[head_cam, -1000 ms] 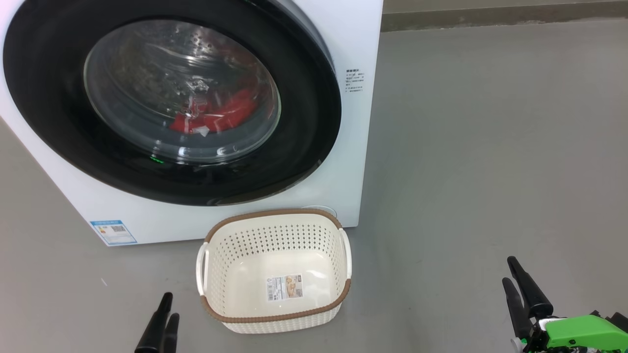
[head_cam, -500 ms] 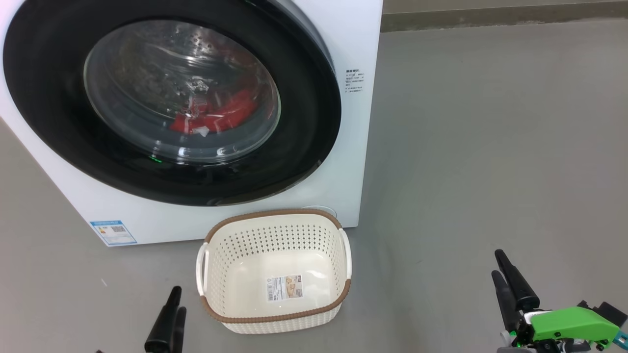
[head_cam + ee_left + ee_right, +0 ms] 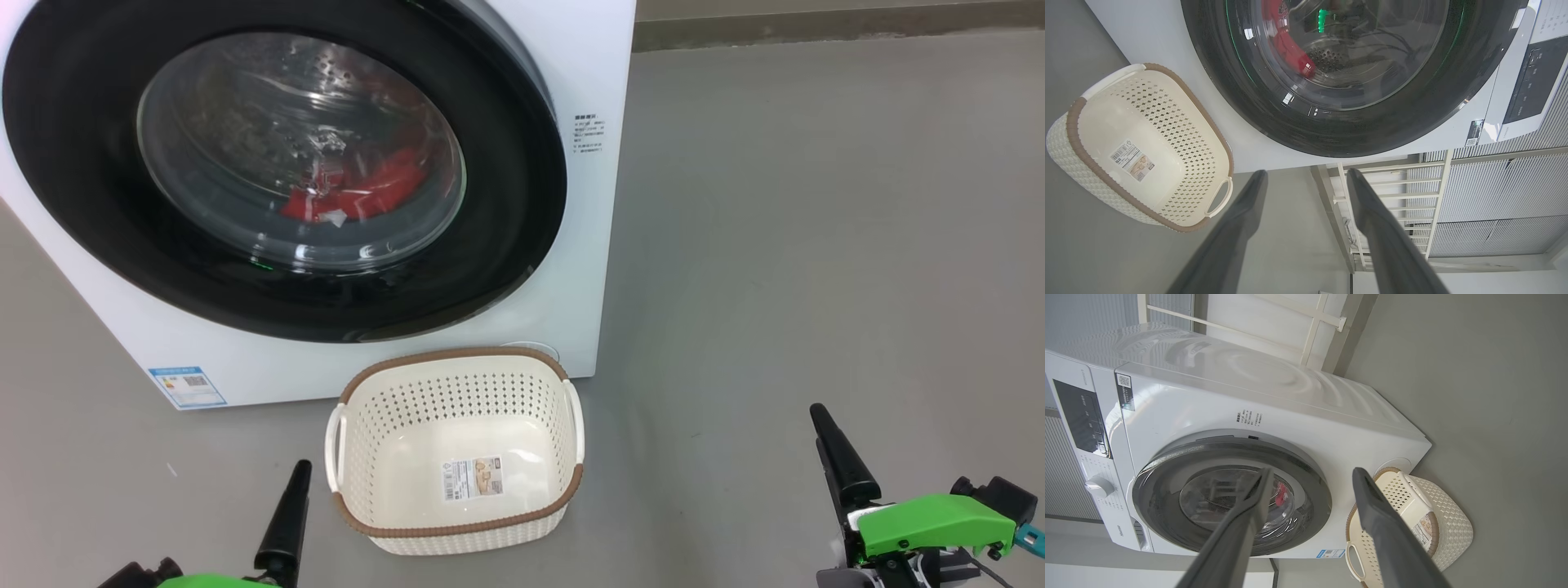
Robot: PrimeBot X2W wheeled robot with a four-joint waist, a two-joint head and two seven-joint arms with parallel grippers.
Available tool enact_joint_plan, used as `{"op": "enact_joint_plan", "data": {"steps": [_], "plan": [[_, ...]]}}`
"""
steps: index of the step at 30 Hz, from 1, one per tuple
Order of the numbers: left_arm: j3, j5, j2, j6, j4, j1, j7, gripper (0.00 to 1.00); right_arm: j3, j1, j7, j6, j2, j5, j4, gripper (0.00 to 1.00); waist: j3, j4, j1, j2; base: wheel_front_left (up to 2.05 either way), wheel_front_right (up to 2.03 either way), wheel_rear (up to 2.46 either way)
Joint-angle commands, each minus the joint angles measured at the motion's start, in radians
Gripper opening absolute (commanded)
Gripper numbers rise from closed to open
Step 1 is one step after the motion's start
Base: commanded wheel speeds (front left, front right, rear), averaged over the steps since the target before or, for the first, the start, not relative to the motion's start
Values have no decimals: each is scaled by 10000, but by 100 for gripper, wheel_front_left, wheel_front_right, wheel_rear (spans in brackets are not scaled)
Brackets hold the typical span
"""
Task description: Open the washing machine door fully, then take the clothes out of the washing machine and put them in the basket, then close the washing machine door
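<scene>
Both the left gripper (image 3: 1306, 173) and right gripper (image 3: 1313, 471) have crept forward, jaws wide, holding nothing: the approach is just starting. Ahead of them the glossy black-ringed round glass door (image 3: 506, 204) of the white washing machine (image 3: 596, 73) is shut, bright red clothes (image 3: 384, 184) behind it; the cream perforated plastic basket (image 3: 457, 356) sits empty between them.

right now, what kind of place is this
Most likely a laundry corner: a white front-loading washing machine stands on a bare grey floor, red clothes show behind its door, and a perforated basket sits in front.
</scene>
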Motion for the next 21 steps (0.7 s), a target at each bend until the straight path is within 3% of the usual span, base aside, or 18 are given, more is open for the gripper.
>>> {"op": "enact_joint_plan", "data": {"steps": [1,21], "plan": [[47,360,130,47,-282,-466,-119,100,97,-560,-116,-2,-112,-323,-189,100,8,-6,-2,0,0,0,0],[-194,3592,147,295,-444,-872,-711,100,427,-1125,-705,-3,-119,-3266,33,100,49,-11,-2,0,0,0,0]]}}
